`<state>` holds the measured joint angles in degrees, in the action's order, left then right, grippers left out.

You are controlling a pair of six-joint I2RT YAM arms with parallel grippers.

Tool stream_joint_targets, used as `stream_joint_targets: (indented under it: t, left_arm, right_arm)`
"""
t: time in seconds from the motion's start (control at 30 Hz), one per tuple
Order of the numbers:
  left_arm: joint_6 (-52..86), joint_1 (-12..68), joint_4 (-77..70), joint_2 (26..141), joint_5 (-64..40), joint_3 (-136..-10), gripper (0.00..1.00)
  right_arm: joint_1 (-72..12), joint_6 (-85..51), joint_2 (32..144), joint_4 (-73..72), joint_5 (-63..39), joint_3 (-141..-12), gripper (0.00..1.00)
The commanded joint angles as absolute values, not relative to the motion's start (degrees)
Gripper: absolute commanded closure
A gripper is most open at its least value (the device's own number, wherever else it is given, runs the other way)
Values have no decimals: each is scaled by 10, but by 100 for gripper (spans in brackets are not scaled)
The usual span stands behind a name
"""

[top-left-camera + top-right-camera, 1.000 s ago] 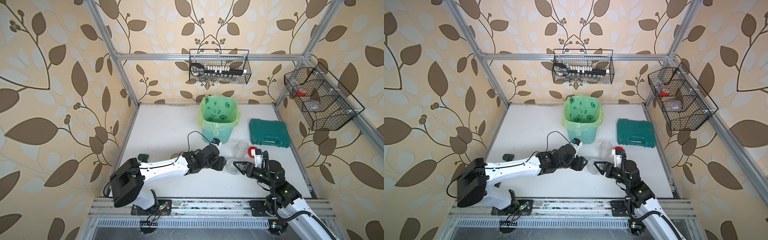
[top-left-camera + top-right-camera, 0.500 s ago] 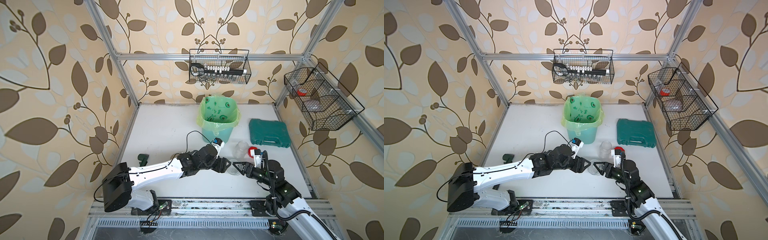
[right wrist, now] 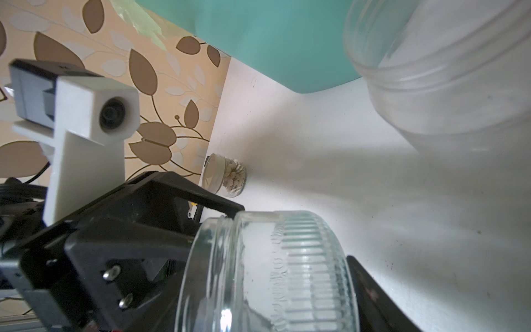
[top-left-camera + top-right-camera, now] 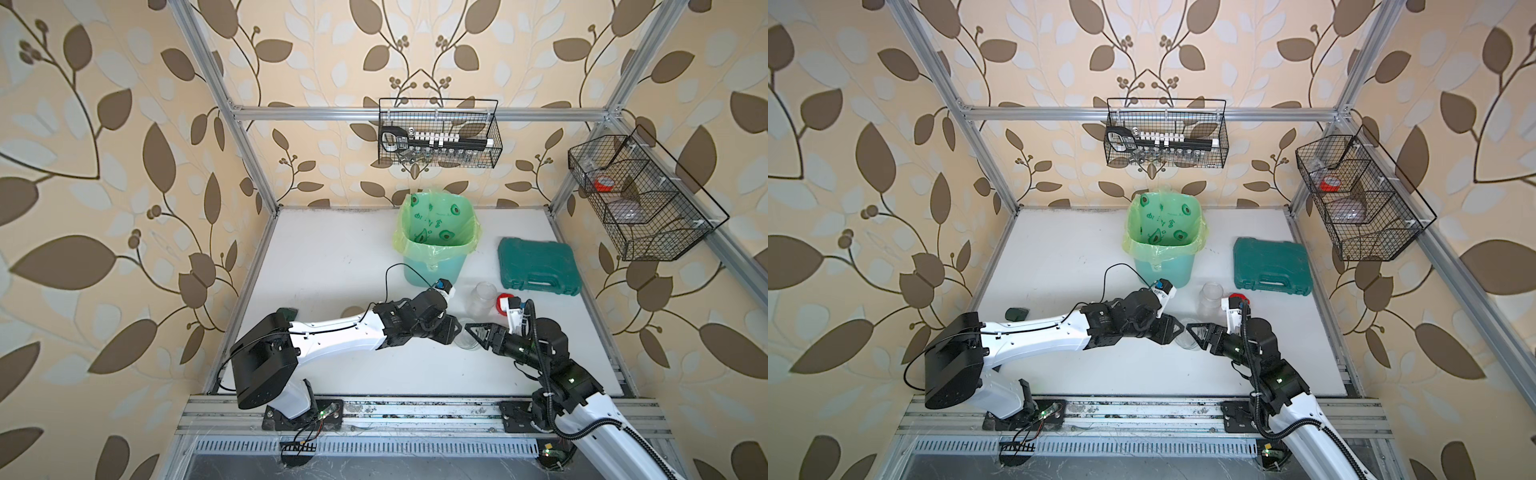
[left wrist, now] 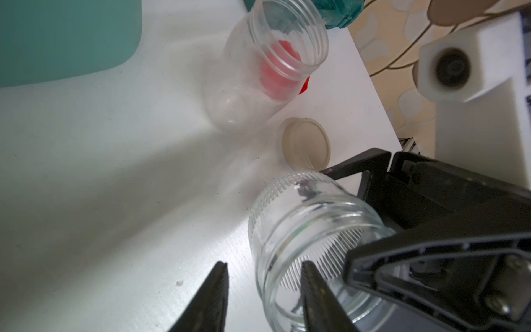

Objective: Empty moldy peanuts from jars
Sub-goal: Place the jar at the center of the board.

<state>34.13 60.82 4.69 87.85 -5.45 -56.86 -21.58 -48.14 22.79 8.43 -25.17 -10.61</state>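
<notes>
My right jaws are clamped on the ribbed sides of an empty squat glass jar [image 5: 310,230], tipped with its mouth toward my left jaws, which stand partly apart, one finger [image 5: 311,293] at the mouth and the other outside the rim, not closed on it. Beside it on the desk [image 4: 332,270] are a beige lid [image 5: 306,143], an uncapped tall clear jar [image 4: 482,296] and a red lid [image 4: 504,300], near the mint-green bin [image 4: 434,266]; moldy peanuts [image 3: 231,175] sit in a lidded jar [image 3: 212,172] on the desk behind my left arm
</notes>
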Motion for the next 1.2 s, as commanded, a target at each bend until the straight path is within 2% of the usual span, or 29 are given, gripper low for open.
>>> stream_joint_targets:
  t: [0.0,0.1,0.27,0.3,0.33,0.37,0.4,0.43,0.5,0.53,0.77,1.17]
  left_arm:
    - [333,613,41,884,-42,-589,70]
    - [333,613,43,890,-39,-592,80]
    - [334,613,40,897,-39,-594,91]
    - [335,613,42,897,-37,-596,95]
    - [334,613,46,896,-35,-597,100]
    - [333,613,51,897,-31,-599,100]
    - [330,613,61,897,-25,-603,100]
    - [326,613,72,895,-15,-607,100]
    - [322,613,88,894,6,-613,100]
    - [319,612,94,894,11,-616,100]
    - [303,613,157,903,31,-647,100]
    - [298,633,221,966,61,-704,100]
  right_arm:
    - [-219,-470,229,60,-268,-127,100]
    - [-221,-472,229,57,-268,-124,100]
    - [-225,-474,229,48,-268,-120,100]
    - [-224,-475,229,50,-267,-120,91]
    - [-225,-473,228,53,-265,-121,78]
    - [-225,-472,225,56,-261,-122,64]
    - [-224,-472,221,60,-255,-123,42]
    - [-224,-471,218,65,-249,-124,26]
    - [-225,-469,214,72,-237,-125,5]
    - [-225,-468,214,75,-232,-125,0]
    - [-224,-440,216,111,-179,-146,0]
    - [-215,-333,203,198,161,-298,1]
